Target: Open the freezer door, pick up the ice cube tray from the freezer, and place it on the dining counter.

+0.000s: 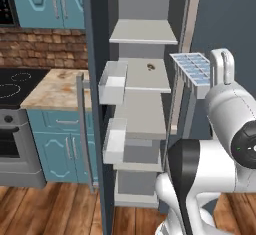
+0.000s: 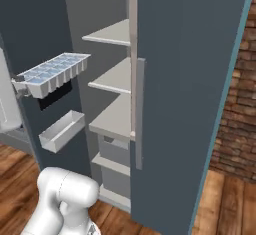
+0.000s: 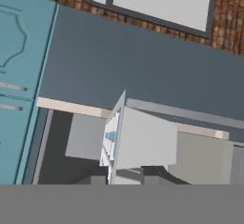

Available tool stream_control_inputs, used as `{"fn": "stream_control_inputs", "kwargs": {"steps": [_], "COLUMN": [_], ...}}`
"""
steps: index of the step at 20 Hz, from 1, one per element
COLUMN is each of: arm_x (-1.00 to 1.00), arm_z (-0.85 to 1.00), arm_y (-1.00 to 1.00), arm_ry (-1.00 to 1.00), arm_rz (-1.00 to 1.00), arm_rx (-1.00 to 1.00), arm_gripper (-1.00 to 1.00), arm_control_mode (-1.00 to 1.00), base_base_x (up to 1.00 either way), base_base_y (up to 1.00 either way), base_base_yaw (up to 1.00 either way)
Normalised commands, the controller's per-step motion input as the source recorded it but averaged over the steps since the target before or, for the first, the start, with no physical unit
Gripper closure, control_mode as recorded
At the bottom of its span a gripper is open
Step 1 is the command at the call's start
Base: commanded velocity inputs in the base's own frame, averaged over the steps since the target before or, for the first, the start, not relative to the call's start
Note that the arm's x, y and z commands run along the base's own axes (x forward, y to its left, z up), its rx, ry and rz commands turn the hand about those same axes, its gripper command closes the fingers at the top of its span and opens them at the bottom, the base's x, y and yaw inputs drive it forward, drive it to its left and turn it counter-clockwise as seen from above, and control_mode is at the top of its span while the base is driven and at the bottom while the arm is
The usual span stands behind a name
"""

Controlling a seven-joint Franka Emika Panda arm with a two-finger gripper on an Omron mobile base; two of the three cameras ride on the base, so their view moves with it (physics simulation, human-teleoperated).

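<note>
One tray: the ice cube tray (image 1: 192,68) is a flat white rectangle with a grid of pale blue cubes, held up in the air in front of the open freezer (image 1: 145,104); it touches no shelf.
Tray attitude: roughly level in the left base view, slightly tilted in the right base view (image 2: 52,73), with thin white walls.
Gripper: the gripper (image 3: 125,176) is closed on one short end of the ice cube tray, its dark tips against the tray's end; in the hand view the tray (image 3: 138,139) runs away from the tips, showing a smooth white wall and a sliver of the cube grid.
Freezer door: the freezer door (image 1: 95,79) stands swung wide, slate-grey and smooth, with boxy white bins (image 1: 114,82) on its inner face and a long grey bar handle (image 1: 82,129).
Freezer interior: flat pale grey shelves (image 1: 143,33) stacked one above another, matte and square-edged, with a small dark item on the middle shelf, too small to identify.
Second door: plain slate-grey panel (image 2: 185,99) with a grey vertical bar handle (image 2: 139,114).
Surroundings: teal panelled cabinets (image 1: 60,139), red-brown brick wall (image 1: 42,49), marbled stone top with a black cooktop (image 1: 20,86), wood plank floor (image 1: 50,209).
</note>
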Motion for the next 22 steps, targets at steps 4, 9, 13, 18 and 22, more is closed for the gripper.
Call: {"fn": "stream_control_inputs", "kwargs": {"steps": [4,9,13,18,22], "arm_x": [0.0,0.0,0.0,0.0,0.0], "arm_z": [0.0,0.0,0.0,0.0,0.0], "arm_y": [0.0,0.0,0.0,0.0,0.0], "arm_ry": [0.0,0.0,0.0,0.0,0.0], "arm_rz": [0.0,0.0,0.0,0.0,0.0], "arm_rx": [0.0,0.0,0.0,0.0,0.0], "arm_gripper": [1.0,1.0,1.0,1.0,1.0], "arm_control_mode": [1.0,1.0,1.0,1.0,1.0], "base_base_x": [-0.58,-0.52,-0.74,-0.73,-0.53], "base_base_y": [-0.22,-0.05,0.0,0.02,0.16], "base_base_yaw": [0.23,0.34,0.42,0.55,0.7]}}
